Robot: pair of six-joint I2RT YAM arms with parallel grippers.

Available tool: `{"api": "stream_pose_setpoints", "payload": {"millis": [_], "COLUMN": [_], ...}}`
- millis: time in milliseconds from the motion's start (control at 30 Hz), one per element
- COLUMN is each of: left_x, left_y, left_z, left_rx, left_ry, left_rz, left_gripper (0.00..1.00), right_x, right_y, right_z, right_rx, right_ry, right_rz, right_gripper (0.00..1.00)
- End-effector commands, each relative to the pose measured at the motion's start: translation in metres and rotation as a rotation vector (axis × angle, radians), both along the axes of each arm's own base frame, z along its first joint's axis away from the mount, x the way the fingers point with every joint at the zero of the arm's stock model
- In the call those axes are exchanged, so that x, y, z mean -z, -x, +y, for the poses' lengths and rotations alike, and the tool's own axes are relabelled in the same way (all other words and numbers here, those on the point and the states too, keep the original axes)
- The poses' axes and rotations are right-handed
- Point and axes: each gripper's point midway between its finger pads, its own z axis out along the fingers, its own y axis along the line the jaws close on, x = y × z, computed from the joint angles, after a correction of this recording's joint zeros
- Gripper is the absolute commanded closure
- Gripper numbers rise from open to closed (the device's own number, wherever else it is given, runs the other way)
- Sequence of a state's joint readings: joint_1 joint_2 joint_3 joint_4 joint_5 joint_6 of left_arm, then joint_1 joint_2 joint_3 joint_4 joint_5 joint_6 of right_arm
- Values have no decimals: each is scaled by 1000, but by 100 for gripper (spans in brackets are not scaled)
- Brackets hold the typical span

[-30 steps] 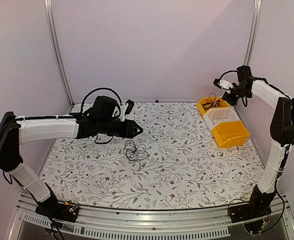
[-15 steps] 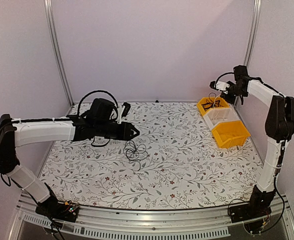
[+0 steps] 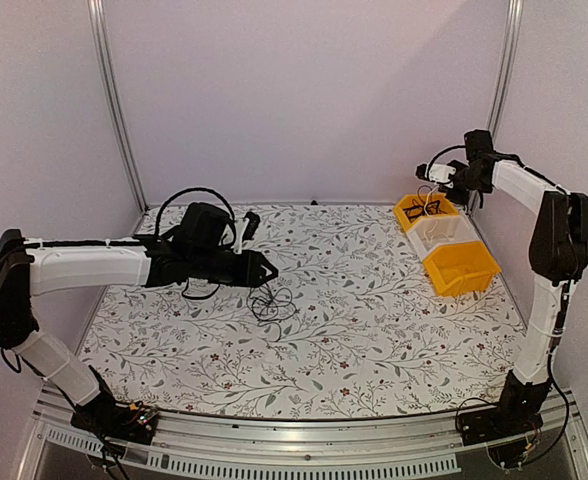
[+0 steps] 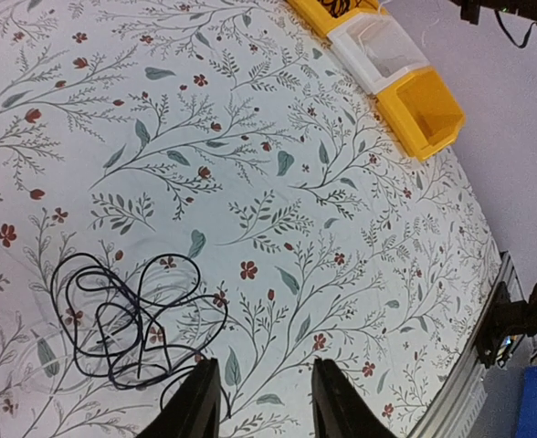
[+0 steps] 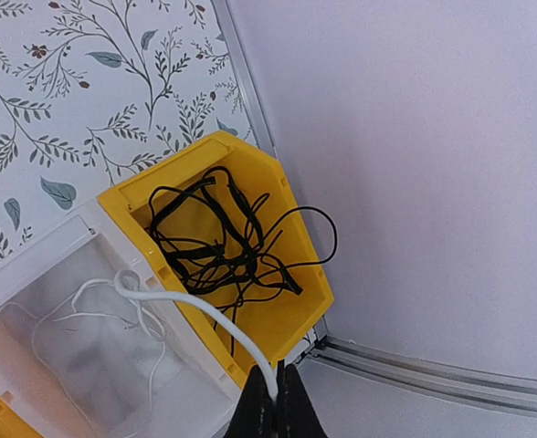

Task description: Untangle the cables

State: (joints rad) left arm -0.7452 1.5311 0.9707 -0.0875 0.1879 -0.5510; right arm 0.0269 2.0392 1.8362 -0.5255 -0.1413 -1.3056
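**Loose cable bunch beside the parted left gripper**

Top view: the bunch of thin black cables (image 3: 271, 301) lies on the floral-printed tablecloth (image 3: 364, 340), just at 6 o'clock of the left gripper (image 3: 270, 268). Left wrist view: the jaws stand apart with nothing between them. The wire loops lie at 10 o'clock from the fingertips, just beside the left one; contact cannot be told. At the table's 2 o'clock, the right gripper (image 5: 275, 391) is clamped on a thin white cord (image 5: 191, 306) that trails into a translucent white plastic bin (image 5: 31, 274). The neighbouring yellow plastic bin (image 5: 195, 151) holds more tangled black wires (image 5: 218, 246).
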Motion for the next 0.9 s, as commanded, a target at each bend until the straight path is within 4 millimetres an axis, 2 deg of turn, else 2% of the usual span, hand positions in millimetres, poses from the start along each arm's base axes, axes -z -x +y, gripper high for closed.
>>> {"api": "stream_pose_setpoints", "payload": {"millis": [0,333,733,867], "left_x": [-8,-8,-5,3], "left_y": [5,4,1,-1], "left_z": [-1,0,-6,-6], "left_rx": [4,-2,18,7], "left_ry": [6,-1,-4,-23], "left_rz": [-13,-10,-13,9], "left_gripper": [62,62,62,62], "right_x": [36,89,126,138], "right_y": [1,9,31,35], "right_z": [7,5,-7,-18], "right_rx": [-8,64,98,150], "right_ry": [-40,-73,-2,45], "right_rz": [60,193,329,385], "right_gripper": [100,98,100,92]}}
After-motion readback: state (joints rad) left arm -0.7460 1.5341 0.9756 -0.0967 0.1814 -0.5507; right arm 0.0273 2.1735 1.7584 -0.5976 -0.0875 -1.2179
